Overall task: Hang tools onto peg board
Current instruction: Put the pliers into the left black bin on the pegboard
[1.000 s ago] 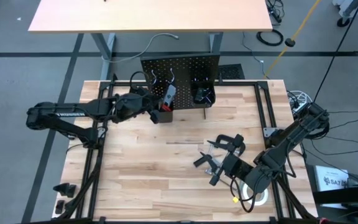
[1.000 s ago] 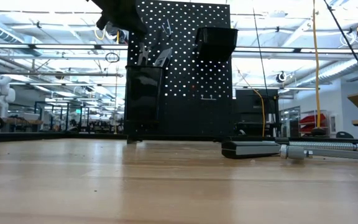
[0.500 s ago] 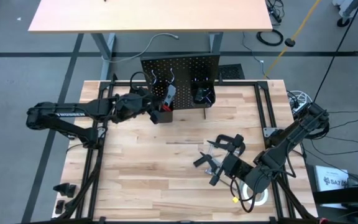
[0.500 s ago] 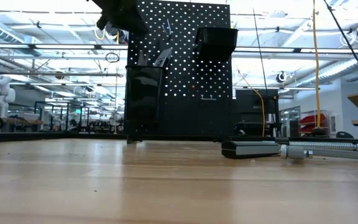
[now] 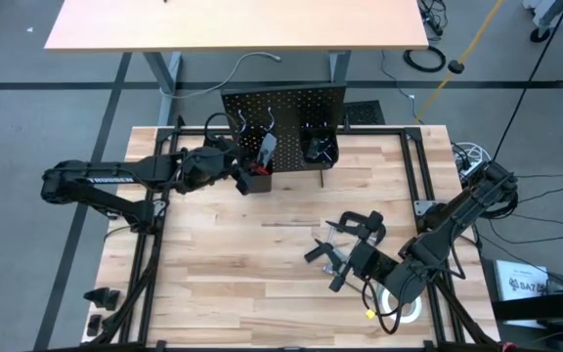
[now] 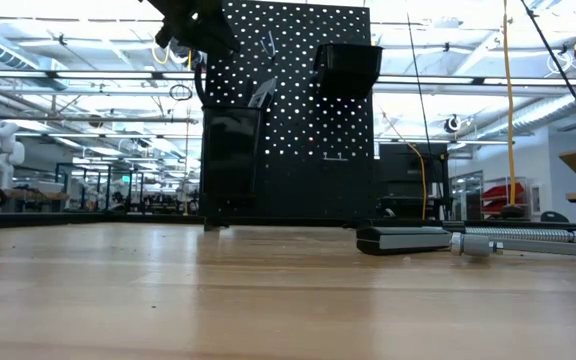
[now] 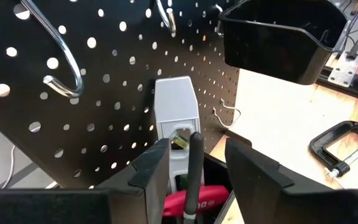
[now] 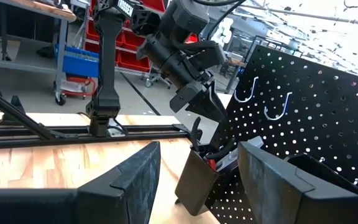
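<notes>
Black peg board (image 5: 283,115) already carries tools in its left bin (image 6: 230,150); left gripper (image 7: 194,165) stands released above it. C-clamp (image 5: 358,225) remains on the surface (image 5: 242,274) near the open, empty right gripper (image 5: 343,266).

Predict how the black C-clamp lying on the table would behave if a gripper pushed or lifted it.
The C-clamp looks like rigid metal, so probably stiff and heavy for its size. Lying flat on the table, it would likely slide, not roll. Its open frame could snag or pivot if lifted off-centre.
</notes>
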`<state>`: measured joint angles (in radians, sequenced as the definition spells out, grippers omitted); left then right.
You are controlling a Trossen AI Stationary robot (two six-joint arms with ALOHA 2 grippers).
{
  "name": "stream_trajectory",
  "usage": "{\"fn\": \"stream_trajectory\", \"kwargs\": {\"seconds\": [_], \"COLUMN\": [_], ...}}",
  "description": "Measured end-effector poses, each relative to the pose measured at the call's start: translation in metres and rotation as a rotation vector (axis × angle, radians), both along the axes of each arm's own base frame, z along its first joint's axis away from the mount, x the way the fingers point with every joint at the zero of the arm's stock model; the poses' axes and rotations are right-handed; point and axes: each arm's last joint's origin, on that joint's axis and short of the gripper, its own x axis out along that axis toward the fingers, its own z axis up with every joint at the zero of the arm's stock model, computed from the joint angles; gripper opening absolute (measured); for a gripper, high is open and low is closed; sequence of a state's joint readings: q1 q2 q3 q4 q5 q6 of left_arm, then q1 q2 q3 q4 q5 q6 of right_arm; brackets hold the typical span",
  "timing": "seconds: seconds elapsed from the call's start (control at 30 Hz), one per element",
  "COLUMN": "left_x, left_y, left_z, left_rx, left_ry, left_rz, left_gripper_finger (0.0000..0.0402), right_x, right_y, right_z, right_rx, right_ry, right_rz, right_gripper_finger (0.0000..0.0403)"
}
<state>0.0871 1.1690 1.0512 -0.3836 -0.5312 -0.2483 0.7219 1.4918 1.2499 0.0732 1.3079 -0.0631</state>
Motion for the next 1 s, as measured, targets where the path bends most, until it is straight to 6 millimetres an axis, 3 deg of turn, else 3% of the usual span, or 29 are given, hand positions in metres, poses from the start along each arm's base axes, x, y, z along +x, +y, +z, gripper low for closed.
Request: {"fn": "stream_trajectory", "kwargs": {"seconds": [0.23,0.5,0.77,0.87,1.0], "left_x": [-0.005,-0.031,-0.044,-0.046,-0.047], "left_y": [-0.011,-0.023,-0.033,-0.033,-0.032], "left_z": [0.006,0.022,-0.012,-0.013,-0.013], "left_rx": [0.018,0.023,-0.049,-0.048,-0.039], "left_ry": [-0.008,-0.071,0.171,0.194,0.186], "left_rz": [-0.058,-0.053,-0.049,-0.036,-0.009], "left_gripper_finger": [0.0162,0.0162,0.0159,0.014,0.0072], "right_x": [0.0,-0.001,-0.001,-0.001,0.0], "right_y": [-0.001,-0.001,-0.001,-0.001,-0.001], "right_z": [-0.004,-0.005,-0.005,-0.005,-0.005], "right_rx": [0.0,0.008,0.022,0.022,0.023], "right_ry": [0.015,0.015,0.005,0.005,0.004], "right_rz": [-0.002,-0.004,-0.005,-0.004,-0.007], "right_gripper_finger": [0.0206,0.0206,0.0206,0.0206,0.0206]}}
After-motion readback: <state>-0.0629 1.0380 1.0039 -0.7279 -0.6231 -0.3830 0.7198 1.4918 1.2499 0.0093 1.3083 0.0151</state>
